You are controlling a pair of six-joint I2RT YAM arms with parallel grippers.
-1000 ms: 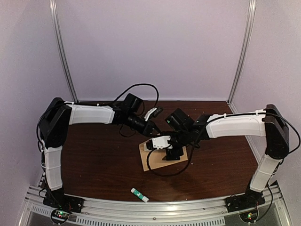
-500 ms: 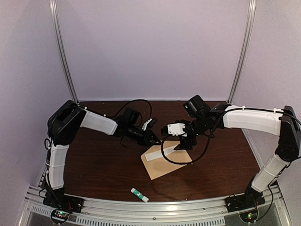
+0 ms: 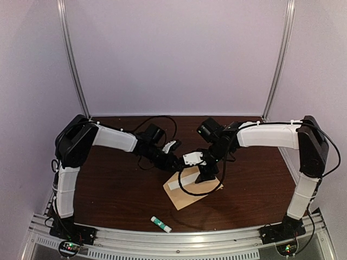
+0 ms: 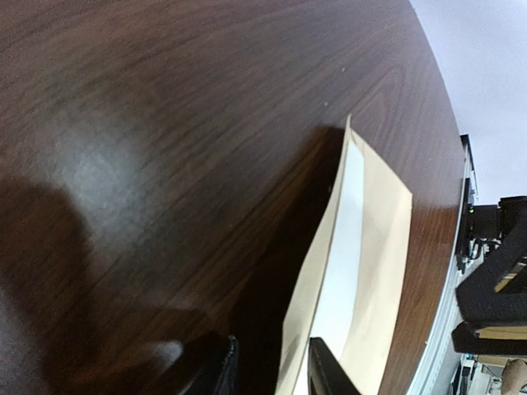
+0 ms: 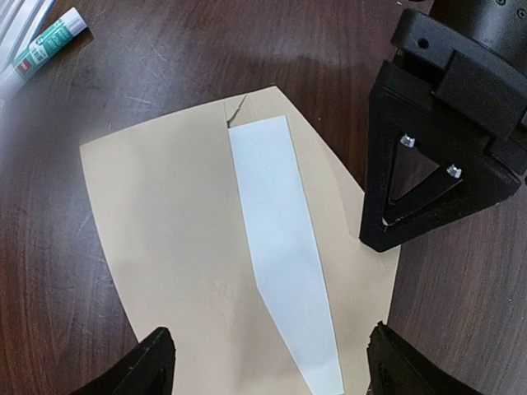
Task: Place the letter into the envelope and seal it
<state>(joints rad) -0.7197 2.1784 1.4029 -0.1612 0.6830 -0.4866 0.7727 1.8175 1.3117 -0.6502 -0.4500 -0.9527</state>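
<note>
The tan envelope (image 3: pixel 190 196) lies flat on the dark wooden table (image 3: pixel 114 184). A plain white strip (image 5: pixel 280 247) runs across its face. The bordered letter itself is hidden. My left gripper (image 3: pixel 180 162) is at the envelope's far corner. In the left wrist view its jaws (image 4: pixel 272 372) stand apart, with the envelope's (image 4: pixel 387 222) raised edge between them and not clamped. My right gripper (image 5: pixel 276 366) hovers open over the envelope (image 5: pixel 165 239), one fingertip off each side. In that view the left arm's black fingertip (image 5: pixel 428 173) touches the envelope's right edge.
A glue stick (image 3: pixel 161 223) with a green label lies near the table's front edge, seen also at the right wrist view's top left as the glue stick (image 5: pixel 45 41). Black cables (image 3: pixel 198 189) loop over the envelope. The metal rail (image 3: pixel 179 241) runs along the front.
My left gripper has opened and moved to the envelope's far corner. My right gripper rose toward the back, then came down over the envelope again.
</note>
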